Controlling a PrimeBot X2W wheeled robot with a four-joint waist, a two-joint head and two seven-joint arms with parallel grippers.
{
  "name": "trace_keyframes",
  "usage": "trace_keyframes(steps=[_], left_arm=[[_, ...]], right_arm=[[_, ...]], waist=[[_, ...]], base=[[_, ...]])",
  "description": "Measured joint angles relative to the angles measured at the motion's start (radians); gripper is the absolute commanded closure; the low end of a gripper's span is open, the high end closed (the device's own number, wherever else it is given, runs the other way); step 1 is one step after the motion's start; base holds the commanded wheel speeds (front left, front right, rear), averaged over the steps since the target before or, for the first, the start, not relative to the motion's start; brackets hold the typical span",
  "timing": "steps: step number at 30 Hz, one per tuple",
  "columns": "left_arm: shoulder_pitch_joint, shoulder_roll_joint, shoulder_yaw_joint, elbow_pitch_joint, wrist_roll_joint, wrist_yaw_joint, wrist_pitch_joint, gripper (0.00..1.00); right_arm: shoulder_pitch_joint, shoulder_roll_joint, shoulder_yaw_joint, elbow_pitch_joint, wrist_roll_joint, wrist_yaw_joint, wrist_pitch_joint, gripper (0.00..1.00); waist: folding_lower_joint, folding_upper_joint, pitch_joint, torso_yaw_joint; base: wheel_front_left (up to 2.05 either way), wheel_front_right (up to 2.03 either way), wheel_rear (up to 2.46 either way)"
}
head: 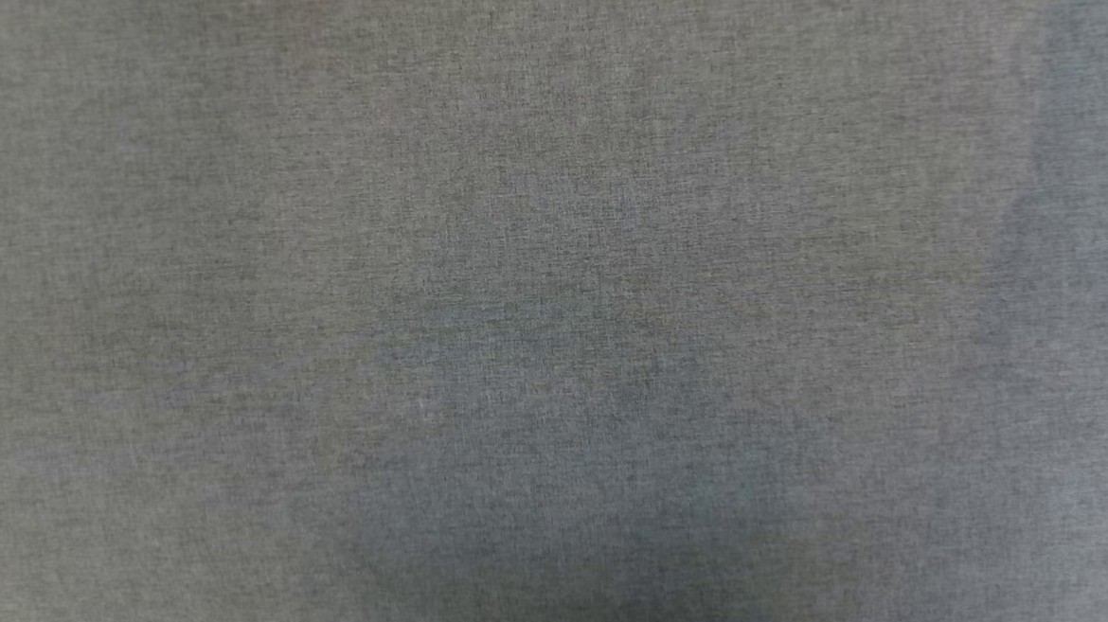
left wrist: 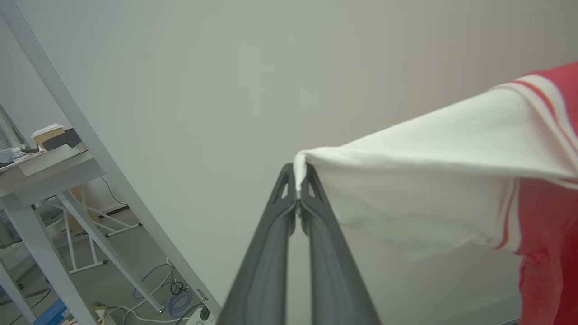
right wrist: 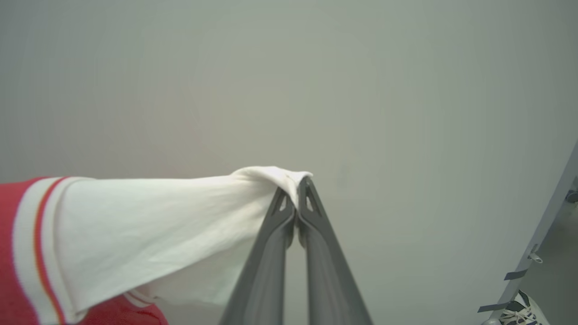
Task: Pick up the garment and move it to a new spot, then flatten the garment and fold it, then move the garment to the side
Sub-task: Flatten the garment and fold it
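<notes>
Head view: dim, flat light on the grey woven cloth [head: 319,172]. A soft dark shadow lies at its bottom edge and a bluish one at its right edge. Fine grain throughout.

Wrist views: even, diffuse light. The white sleeve of the garment [left wrist: 429,180] is nearly overexposed. The frame post [left wrist: 65,97] bows from lens distortion.

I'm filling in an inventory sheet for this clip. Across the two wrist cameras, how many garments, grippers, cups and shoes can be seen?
garment: 1
grippers: 2, the left gripper and the right gripper, both shut on the garment
cup: 1
shoe: 1
Total: 5
</notes>
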Motion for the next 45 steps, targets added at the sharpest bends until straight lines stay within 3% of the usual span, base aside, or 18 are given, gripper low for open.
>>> trace_keyframes(steps=[8,22,31,45], left_arm=[[0.081,-0.030,-0.055,0.105,-0.032,-0.003,-0.121,1.00],[0.563,-0.100,-0.179,0.193,-0.120,-0.004,-0.231,1.00],[0.830,-0.109,-0.216,0.199,-0.202,-0.004,-0.199,1.00],[1.160,-0.042,-0.282,0.055,-0.318,-0.012,-0.061,1.00]], right_arm=[[0.073,0.016,0.010,0.095,0.021,0.000,-0.065,1.00],[0.556,-0.004,0.099,0.131,0.150,0.000,-0.013,1.00],[0.829,-0.022,0.139,0.091,0.253,0.000,0.067,1.00],[1.171,-0.068,0.091,-0.002,0.378,0.000,0.295,1.00]], waist=[[-0.0001,0.0000,-0.003,0.007],[-0.0003,0.0000,-0.160,0.015],[-0.0004,0.0000,-0.293,0.021],[-0.0004,0.0000,-0.475,0.039]], base=[[0.00,0.00,0.00],[0.00,0.00,0.00],[0.00,0.00,0.00],[0.00,0.00,0.00]])
